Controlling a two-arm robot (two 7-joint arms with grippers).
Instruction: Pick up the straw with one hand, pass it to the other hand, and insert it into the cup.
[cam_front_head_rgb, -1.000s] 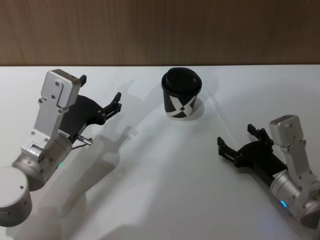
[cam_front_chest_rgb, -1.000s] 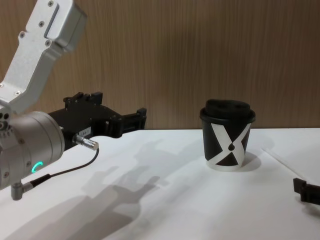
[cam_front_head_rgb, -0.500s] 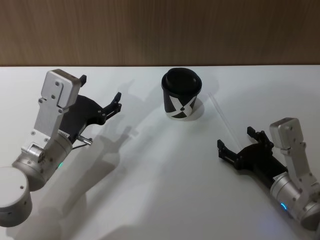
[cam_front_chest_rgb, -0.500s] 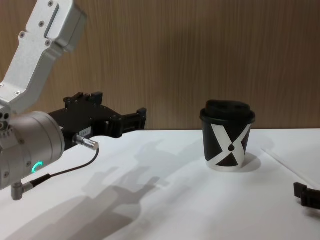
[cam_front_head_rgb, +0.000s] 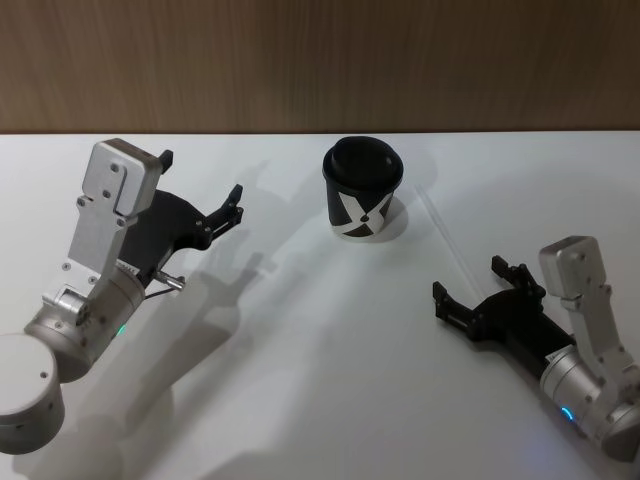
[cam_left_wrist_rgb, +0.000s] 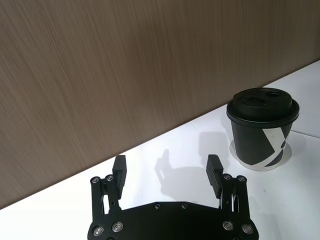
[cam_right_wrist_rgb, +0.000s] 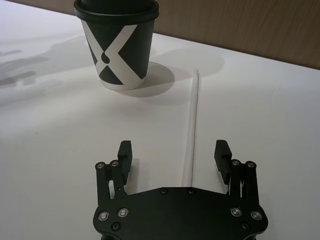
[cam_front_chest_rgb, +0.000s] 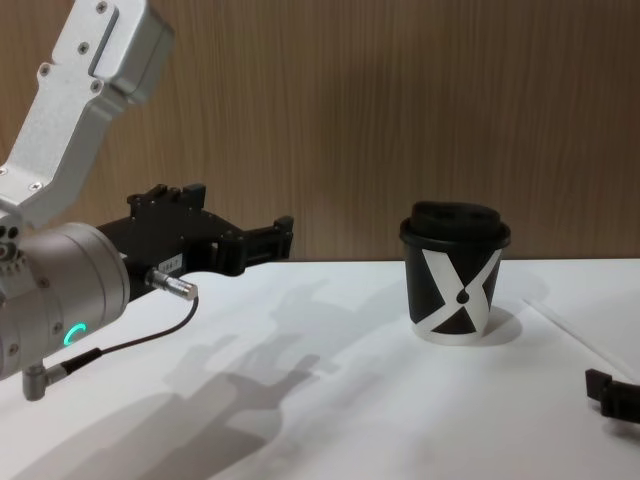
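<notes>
My right gripper (cam_front_head_rgb: 468, 280) hangs low over the white table (cam_front_head_rgb: 320, 400), fingers spread wide, one on each side of the near end of the straw (cam_right_wrist_rgb: 192, 120), not closed on it. The straw lies flat on the table, running from between those fingers toward the cup (cam_front_head_rgb: 363, 190), its far end just beside the cup's base on my right. The cup stands upright, lid on, near the wood-panelled wall (cam_front_head_rgb: 320, 60). My left gripper (cam_front_head_rgb: 203, 178), likewise wide open and empty, is held above the table well to the cup's left.
</notes>
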